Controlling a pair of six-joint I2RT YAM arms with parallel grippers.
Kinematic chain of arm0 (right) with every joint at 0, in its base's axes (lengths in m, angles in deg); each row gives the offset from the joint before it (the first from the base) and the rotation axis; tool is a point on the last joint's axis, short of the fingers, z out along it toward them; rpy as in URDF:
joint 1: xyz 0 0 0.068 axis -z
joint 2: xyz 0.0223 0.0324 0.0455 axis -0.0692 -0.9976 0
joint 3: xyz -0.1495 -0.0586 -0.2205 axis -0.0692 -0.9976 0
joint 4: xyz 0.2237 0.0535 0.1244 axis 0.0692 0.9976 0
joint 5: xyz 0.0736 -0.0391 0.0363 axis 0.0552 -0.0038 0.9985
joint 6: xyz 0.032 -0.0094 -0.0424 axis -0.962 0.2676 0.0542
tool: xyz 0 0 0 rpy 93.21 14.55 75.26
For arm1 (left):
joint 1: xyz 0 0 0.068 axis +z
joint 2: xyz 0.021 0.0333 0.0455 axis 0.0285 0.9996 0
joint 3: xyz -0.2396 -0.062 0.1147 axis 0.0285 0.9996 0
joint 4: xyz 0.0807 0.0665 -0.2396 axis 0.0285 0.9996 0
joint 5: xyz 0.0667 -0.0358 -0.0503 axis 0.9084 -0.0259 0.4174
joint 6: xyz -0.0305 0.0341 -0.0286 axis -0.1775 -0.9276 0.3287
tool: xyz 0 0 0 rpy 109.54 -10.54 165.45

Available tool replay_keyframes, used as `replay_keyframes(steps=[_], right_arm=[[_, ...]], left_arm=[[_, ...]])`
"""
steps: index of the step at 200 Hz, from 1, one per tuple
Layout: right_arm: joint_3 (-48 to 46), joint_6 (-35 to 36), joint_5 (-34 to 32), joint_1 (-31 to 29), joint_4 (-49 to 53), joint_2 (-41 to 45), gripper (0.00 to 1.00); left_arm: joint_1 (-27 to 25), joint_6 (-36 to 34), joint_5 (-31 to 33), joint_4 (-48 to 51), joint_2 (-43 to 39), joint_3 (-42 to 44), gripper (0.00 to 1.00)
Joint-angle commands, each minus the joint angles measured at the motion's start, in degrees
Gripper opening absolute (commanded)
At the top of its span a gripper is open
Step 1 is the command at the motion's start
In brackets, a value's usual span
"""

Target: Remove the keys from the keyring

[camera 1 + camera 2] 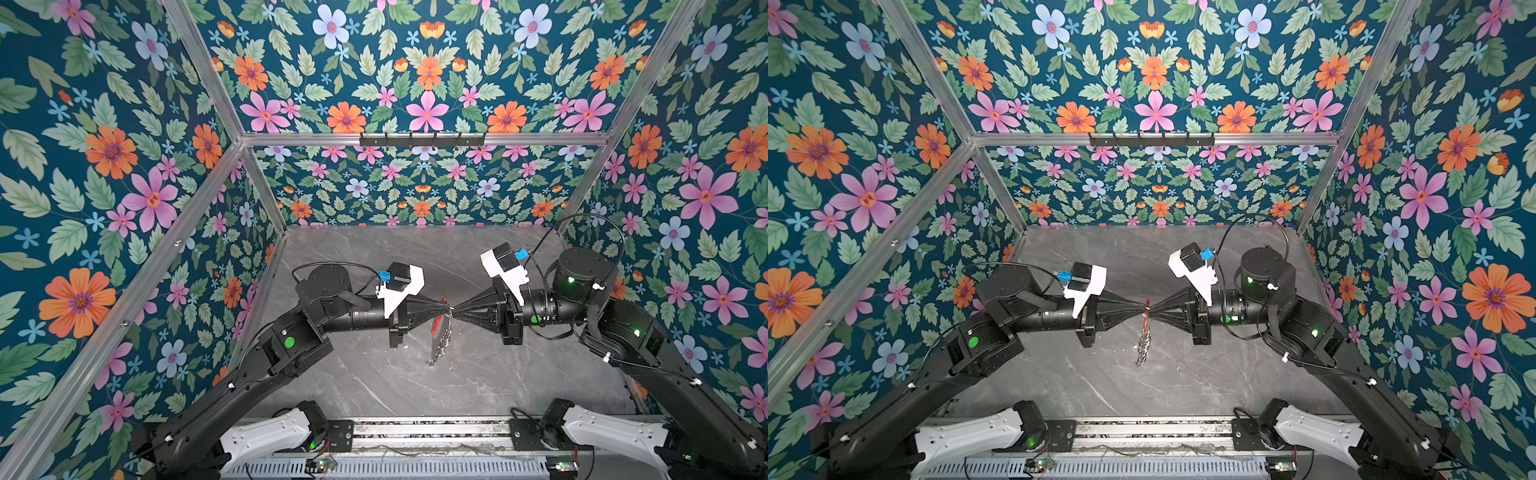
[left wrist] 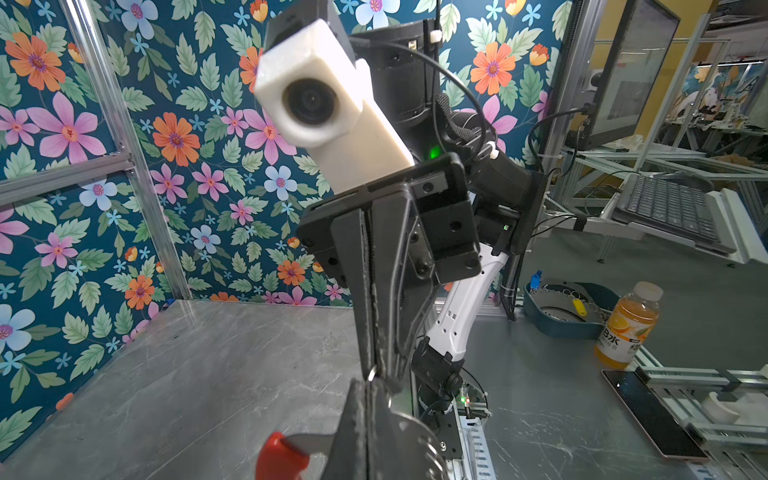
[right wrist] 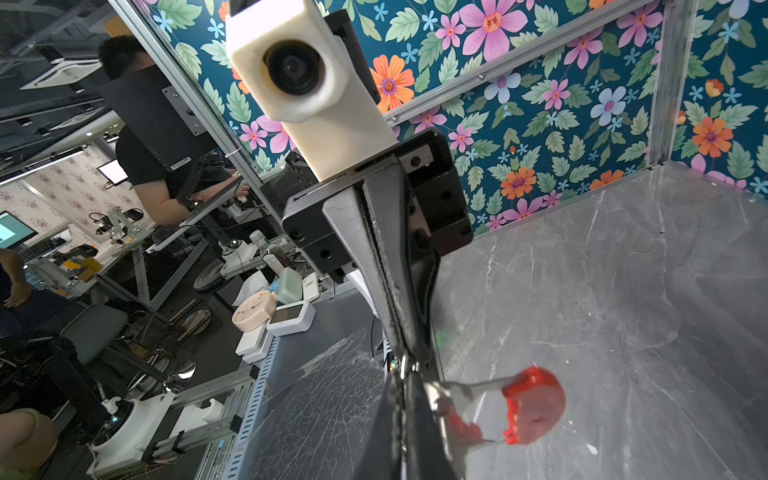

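Basically mid-job: the flat grey metal crescent keyring [image 1: 439, 332], w/ its red curved inner strip [image 3: 534, 405] and fringe of small silver loops [image 1: 1143, 347], hangs edge-down in the air above the middle of the grey marbled counter [image 1: 374, 386], clear of its surface. The black left hand [image 1: 444, 309] and black right hand [image 1: 458, 311] meet tip to tip over that same mid-counter spot, at the keyring's top end.

Left hand: fingers pressed tight on the plate's upper edge. The left wrist view shows grey metal sticking out either side of them, so it's prob still holding the keyring.

Right hand: fingers together too, nose-to-nose w/ the left. A small round silver ring [image 2: 371, 375] sits right btwn the two tips. Can't tell what, if anything, the right hand has nipped; could be that ring.

Tiny key: too small or hidden at the pinch point, not made out in any view.

Step, IMO: the separating bit. One hand anchors the keyring while the other lets go. Key prob not off yet.

Next move calls for:
- left hand opening to let go of the keyring;
- right hand having a sure pinch on the keyring.

Risk: thin metal slips out of the pinch and the whole keyring drops to the counter.
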State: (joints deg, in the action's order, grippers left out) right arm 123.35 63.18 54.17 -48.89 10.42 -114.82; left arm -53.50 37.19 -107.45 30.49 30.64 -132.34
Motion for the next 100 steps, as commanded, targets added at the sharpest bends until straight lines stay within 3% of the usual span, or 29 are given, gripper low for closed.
replay_keyframes(steps=[1,30,41,57,100], right_arm=[[0.66,0.14,-0.90,-0.02,-0.71,-0.01,0.00],[3.38,2.31,-2.51,0.11,4.58,-0.51,0.00],[4.90,3.46,-3.03,0.23,7.59,-0.92,0.00],[7.11,5.06,-4.03,0.40,12.10,-1.57,0.00],[14.19,9.98,-6.39,1.17,23.92,-4.23,0.00]], left_arm=[[0.02,-0.06,-0.40,-2.22,0.27,-0.55,0.00],[0.04,0.21,1.19,0.73,1.02,-2.42,0.00],[0.03,-0.13,1.69,2.47,1.08,-3.22,0.12],[0.03,-0.57,2.65,4.99,1.19,-4.13,0.21],[0.11,-2.69,2.34,13.18,3.24,-8.30,0.30]])
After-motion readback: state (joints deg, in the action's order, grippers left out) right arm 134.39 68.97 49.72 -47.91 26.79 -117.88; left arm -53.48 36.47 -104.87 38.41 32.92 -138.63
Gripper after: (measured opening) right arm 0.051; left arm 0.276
